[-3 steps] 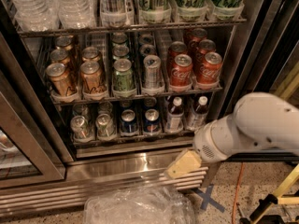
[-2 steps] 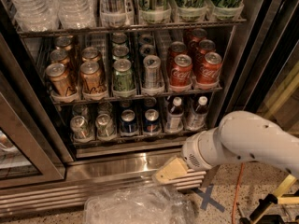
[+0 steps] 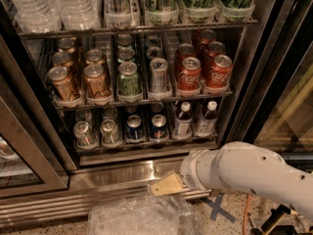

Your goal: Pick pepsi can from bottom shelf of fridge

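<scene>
Two dark blue pepsi cans (image 3: 134, 127) (image 3: 158, 126) stand side by side in the middle of the bottom shelf (image 3: 146, 145) of the open fridge (image 3: 107, 176). Silver cans (image 3: 83, 133) stand left of them and two small bottles (image 3: 182, 119) to their right. My gripper (image 3: 159, 188), tan at its tip, sits on a thick white arm (image 3: 244, 173) coming from the lower right. It is outside the fridge, in front of the steel base, below and slightly right of the pepsi cans, holding nothing I can see.
The tier above holds gold, green, silver and red Coca-Cola cans (image 3: 189, 73). The top tier holds water bottles (image 3: 78, 4) and tall cans. A crumpled clear plastic bag (image 3: 142, 217) lies on the floor under the gripper. The open glass door (image 3: 24, 155) stands right.
My gripper and arm have moved left and slightly down along the fridge base, nearer to under the pepsi cans. The cans have not moved.
</scene>
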Robot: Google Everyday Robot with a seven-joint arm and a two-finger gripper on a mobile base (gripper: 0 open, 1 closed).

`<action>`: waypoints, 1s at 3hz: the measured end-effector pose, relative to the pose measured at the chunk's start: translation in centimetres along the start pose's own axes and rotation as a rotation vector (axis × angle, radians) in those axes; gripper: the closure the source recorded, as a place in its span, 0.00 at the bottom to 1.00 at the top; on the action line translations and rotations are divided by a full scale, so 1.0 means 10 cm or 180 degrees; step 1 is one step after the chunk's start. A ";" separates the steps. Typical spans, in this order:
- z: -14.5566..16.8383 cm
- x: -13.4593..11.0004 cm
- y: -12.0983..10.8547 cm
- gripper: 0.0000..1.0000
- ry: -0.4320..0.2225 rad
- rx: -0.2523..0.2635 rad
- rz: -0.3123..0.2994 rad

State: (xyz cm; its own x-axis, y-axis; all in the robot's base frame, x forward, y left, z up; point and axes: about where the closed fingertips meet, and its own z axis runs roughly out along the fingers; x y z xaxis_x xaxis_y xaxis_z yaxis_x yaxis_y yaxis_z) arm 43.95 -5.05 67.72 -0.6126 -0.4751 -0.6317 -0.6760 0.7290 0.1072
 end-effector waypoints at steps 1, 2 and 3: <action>0.00 0.00 0.00 0.00 -0.0002 0.0001 -0.0001; 0.10 -0.05 0.01 0.00 -0.0179 0.0022 0.0156; 0.48 -0.07 0.05 0.00 -0.0398 -0.0012 0.0534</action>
State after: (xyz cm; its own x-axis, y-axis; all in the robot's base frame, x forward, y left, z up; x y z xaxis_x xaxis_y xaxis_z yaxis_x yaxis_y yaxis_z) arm 45.97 -1.99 64.54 -0.6613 -0.2822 -0.6950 -0.5705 0.7908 0.2217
